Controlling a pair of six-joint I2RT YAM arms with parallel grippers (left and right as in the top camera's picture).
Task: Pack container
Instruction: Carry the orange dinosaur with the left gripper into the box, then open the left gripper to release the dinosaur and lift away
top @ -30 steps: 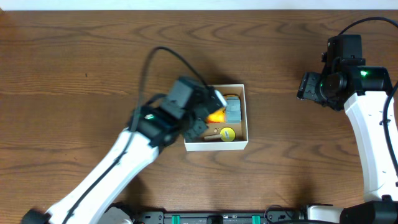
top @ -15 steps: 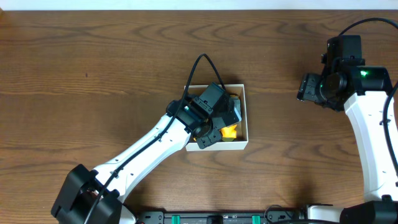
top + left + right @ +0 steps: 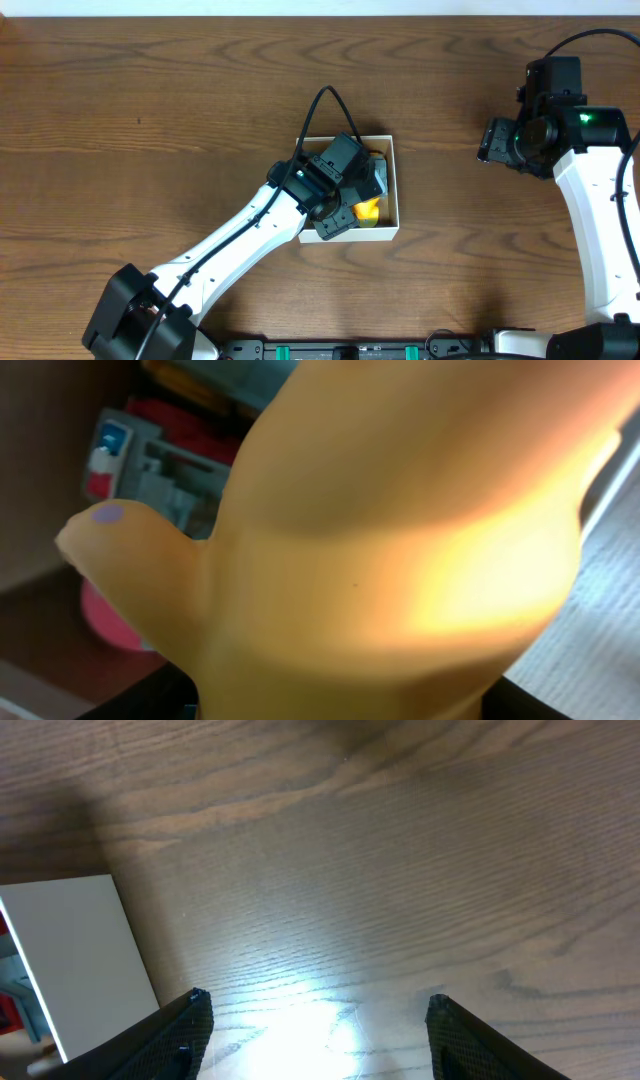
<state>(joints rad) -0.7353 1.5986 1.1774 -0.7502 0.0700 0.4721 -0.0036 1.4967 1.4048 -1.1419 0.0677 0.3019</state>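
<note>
The left gripper's fingertips are hidden by its own body from above and by a yellow toy that fills the wrist view in a blur, but they are opening and stand apart. The gripper sits low inside the container, over its 9 o'clock half, with the yellow toy showing at its 4 o'clock edge. A grey toy with red and blue parts lies toward 1 o'clock in the box. The container rests near the middle of the wooden table, and the left arm enters it from 7 o'clock. The right gripper has its fingers spread wide over bare wood, well apart from the container toward 3 o'clock.
</note>
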